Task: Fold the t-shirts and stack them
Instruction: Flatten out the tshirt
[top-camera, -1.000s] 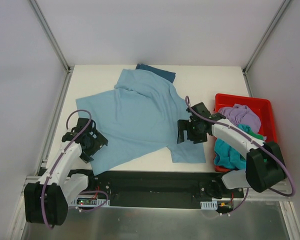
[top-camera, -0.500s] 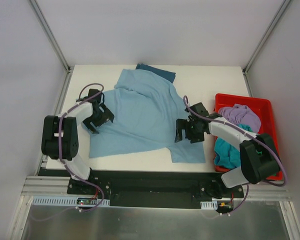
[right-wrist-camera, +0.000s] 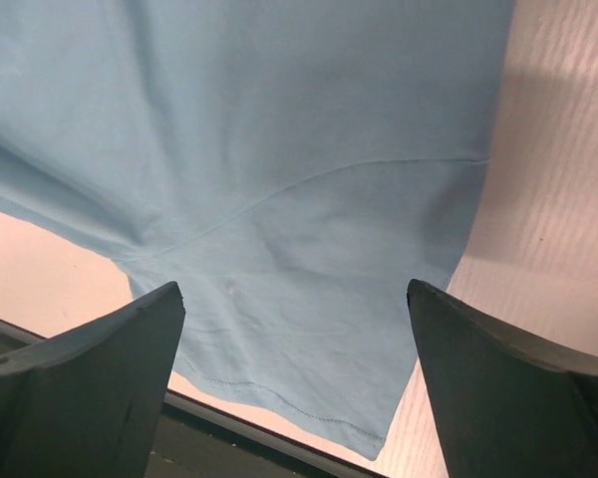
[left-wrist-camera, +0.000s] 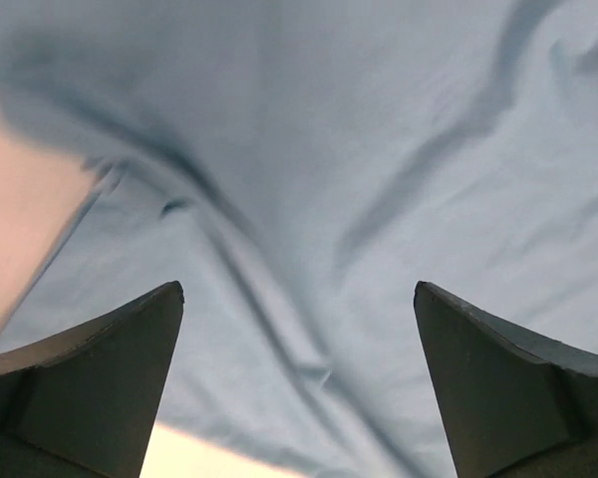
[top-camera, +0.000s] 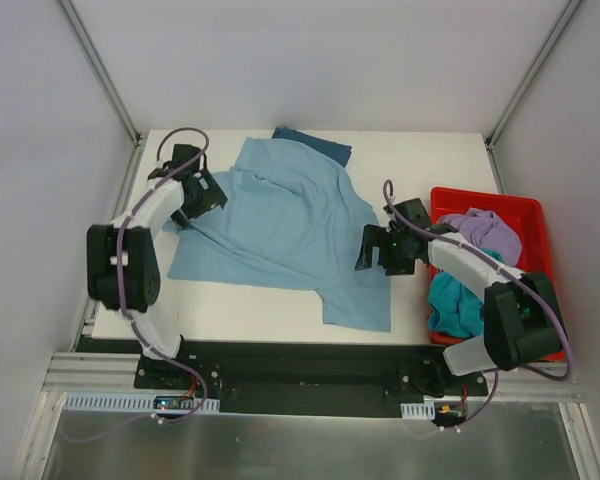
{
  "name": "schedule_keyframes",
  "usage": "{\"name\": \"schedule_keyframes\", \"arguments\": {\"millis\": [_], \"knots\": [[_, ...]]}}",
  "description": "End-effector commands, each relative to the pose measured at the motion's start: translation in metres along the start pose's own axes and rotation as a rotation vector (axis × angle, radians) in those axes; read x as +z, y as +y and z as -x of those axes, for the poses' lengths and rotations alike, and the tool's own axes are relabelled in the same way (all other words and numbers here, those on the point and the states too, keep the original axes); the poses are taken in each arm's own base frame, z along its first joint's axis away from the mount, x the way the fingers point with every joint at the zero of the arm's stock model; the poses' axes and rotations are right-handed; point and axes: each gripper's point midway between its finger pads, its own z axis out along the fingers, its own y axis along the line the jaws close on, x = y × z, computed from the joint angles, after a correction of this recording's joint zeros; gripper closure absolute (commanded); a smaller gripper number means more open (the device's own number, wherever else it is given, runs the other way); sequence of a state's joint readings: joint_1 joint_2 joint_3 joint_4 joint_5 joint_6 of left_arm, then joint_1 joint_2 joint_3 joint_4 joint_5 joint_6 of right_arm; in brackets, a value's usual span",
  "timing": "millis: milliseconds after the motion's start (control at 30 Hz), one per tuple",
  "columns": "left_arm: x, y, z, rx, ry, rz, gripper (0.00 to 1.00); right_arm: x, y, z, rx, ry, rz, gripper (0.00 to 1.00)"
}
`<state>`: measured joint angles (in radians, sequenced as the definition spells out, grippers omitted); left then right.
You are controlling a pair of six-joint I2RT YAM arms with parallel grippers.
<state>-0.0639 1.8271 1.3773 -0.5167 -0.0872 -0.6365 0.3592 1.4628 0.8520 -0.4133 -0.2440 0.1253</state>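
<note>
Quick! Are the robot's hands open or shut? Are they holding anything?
Left gripper: open, holding nothing, over the light blue shirt.
Right gripper: open, holding nothing, over the same shirt.

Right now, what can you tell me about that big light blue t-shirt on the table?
The light blue t-shirt is soft, thin-looking cloth, spread out but rumpled and creased on the white table, one corner near the table's near edge. Its far edge covers part of a dark teal shirt. The left end effector is over its left edge and the right end effector over its right side, both open, gripping nothing.
</note>
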Motion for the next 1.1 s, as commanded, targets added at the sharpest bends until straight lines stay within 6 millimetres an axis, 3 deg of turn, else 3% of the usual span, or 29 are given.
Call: {"name": "schedule_keyframes", "arguments": {"millis": [0,167,300,400,533,767,967,1067], "knots": [[-0.069,0.079,-0.027,-0.082,-0.118,0.174,0.01,-0.023,0.005,0.023,0.024,-0.150,0.026,0.04],[-0.081,0.143,-0.066,-0.339,-0.122,0.209,0.01,-0.034,-0.011,0.020,0.000,-0.182,-0.056,0.04],[-0.075,0.167,-0.089,-0.419,-0.127,0.260,0.07,-0.032,-0.019,0.015,-0.008,-0.185,-0.077,0.04],[-0.062,0.172,-0.099,-0.411,-0.075,0.300,0.13,-0.030,-0.018,0.014,-0.010,-0.178,-0.064,0.04],[-0.046,0.166,-0.098,-0.413,0.006,0.322,0.30,-0.029,-0.019,0.013,-0.015,-0.174,-0.063,0.04],[-0.016,0.168,-0.103,-0.420,0.083,0.385,0.48,-0.029,-0.023,0.013,-0.017,-0.180,-0.072,0.04],[-0.006,0.177,-0.112,-0.425,0.115,0.432,0.50,-0.027,-0.025,0.013,-0.008,-0.171,-0.075,0.04],[-0.004,0.176,-0.115,-0.428,0.131,0.426,0.64,-0.026,-0.026,0.012,-0.002,-0.168,-0.077,0.04]]}}
